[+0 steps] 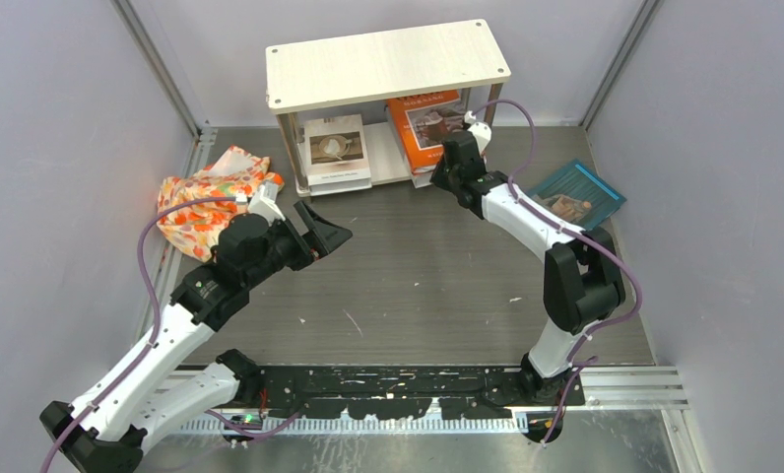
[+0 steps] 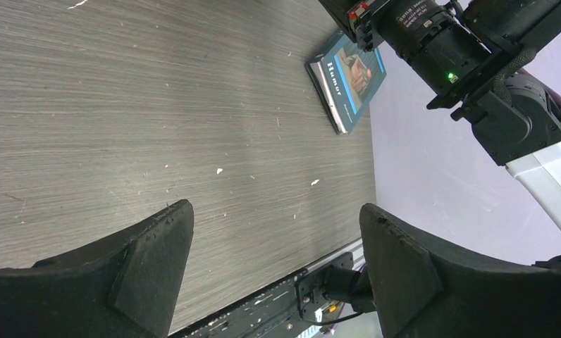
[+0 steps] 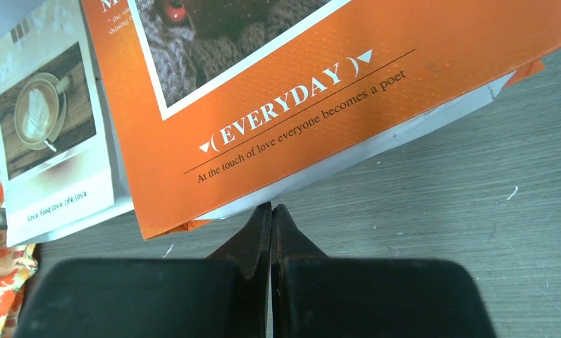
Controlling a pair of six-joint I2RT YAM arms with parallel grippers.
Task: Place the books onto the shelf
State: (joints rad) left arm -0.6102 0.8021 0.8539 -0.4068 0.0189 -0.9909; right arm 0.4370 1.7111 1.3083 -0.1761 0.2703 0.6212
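Grey walls close in a dark wood-grain table on three sides. At the middle of its far edge stands the shelf, a small rack with two pale boards on thin metal legs. The top board carries nothing. On the lower board lie two books side by side: the coffee-cup book at the left end and the orange book at the right end. Both stick out past the front edge of that board. On the orange cover the wrist view shows the word "EVERYDAY" and a line of small print under it.

The teal book lies flat on the table near the far right corner, close to the right wall and well apart from the shelf. Its cover faces up and is turned at an angle to the table edges. A floral cloth is bunched near the left edge, just beside the left end of the shelf.

The right gripper is in front of the right end of the shelf. Its jaws are pressed together with nothing between them, and the tips are just at the near edge of the orange book.

The left gripper hangs over the left half of the table, near the cloth. Its jaws stand wide and hold nothing; bare table and the black rail at its near edge show between them.
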